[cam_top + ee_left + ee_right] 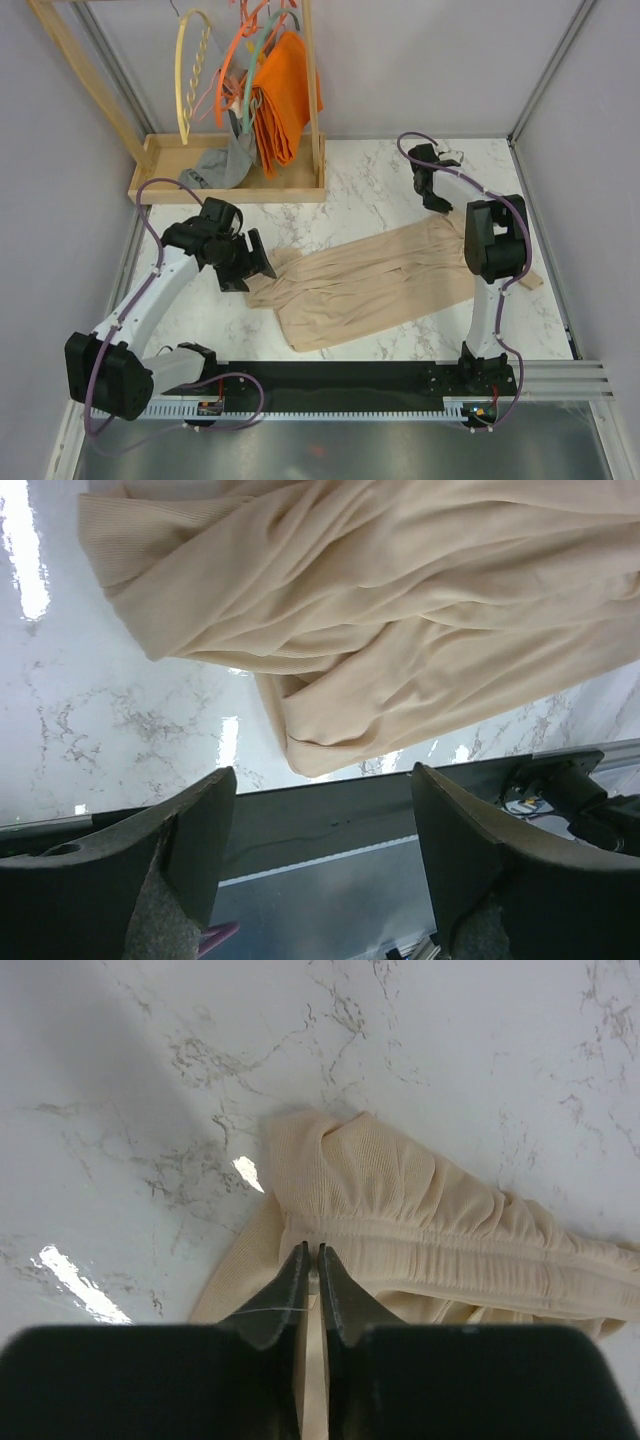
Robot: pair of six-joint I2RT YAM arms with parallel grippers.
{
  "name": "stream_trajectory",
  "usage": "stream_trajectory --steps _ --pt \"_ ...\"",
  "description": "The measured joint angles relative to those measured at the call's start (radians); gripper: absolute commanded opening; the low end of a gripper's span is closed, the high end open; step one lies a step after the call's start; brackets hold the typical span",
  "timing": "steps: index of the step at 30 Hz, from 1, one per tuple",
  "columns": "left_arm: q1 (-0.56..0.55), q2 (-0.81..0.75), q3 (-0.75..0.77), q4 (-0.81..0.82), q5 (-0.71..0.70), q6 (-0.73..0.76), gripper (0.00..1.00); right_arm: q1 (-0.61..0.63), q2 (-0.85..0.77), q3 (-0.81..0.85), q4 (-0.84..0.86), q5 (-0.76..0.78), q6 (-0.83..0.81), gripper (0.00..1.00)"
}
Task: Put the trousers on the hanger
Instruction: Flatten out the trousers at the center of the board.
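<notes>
On the marble table (380, 180) the trousers (370, 280) lay flat, well apart from the hanger (190, 80) — left gripper (322, 778) wide over the legs, right gripper (310, 1257) nearly closed at the waistband, hold unclear — so thin cloth might slip when lifted.

The top camera looks steeply down from above and behind the arm bases. It covers the whole table (380, 170), with the rack (235, 175) at 11 o'clock. The left wrist camera sits close over the trousers (370, 280) (400, 630) (440, 1240) at their 9 o'clock end. The right wrist camera hangs closer over their 3 o'clock end. All three views share the trousers.
</notes>
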Motion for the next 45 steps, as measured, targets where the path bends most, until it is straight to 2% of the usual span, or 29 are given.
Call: stream_trajectory --steps 2,7,15,26,31,34,40,44,45 --pt "0.04 0.026 0.0 -0.009 -0.001 0.008 0.86 -0.003 0.0 0.003 -0.001 0.001 -0.009 0.0" --pt "0.104 0.09 0.0 -0.006 0.002 0.012 0.87 -0.014 0.0 0.005 -0.007 -0.004 -0.03 0.0" --pt "0.116 0.239 0.0 0.073 0.036 0.011 0.86 -0.018 -0.018 0.018 -0.069 -0.029 -0.068 0.0" --pt "0.152 0.353 0.054 0.151 0.039 0.038 0.83 -0.021 -0.252 -0.011 -0.154 -0.009 -0.08 0.0" --pt "0.152 0.336 0.025 0.164 0.017 0.05 0.94 -0.023 -0.286 -0.014 -0.176 -0.01 -0.087 0.0" --pt "0.152 0.296 -0.033 0.172 0.001 0.05 0.96 -0.026 -0.286 -0.014 -0.184 -0.017 -0.095 0.0" --pt "0.152 0.331 -0.105 0.212 0.011 0.049 0.89 -0.032 -0.286 -0.014 -0.187 -0.034 -0.098 0.0" --pt "0.152 0.38 -0.138 0.252 0.034 0.048 0.61 -0.032 -0.286 -0.014 -0.188 -0.046 -0.099 0.0" --pt "0.152 0.387 -0.146 0.259 0.039 0.048 0.42 -0.032 -0.286 -0.013 -0.189 -0.05 -0.099 0.0"
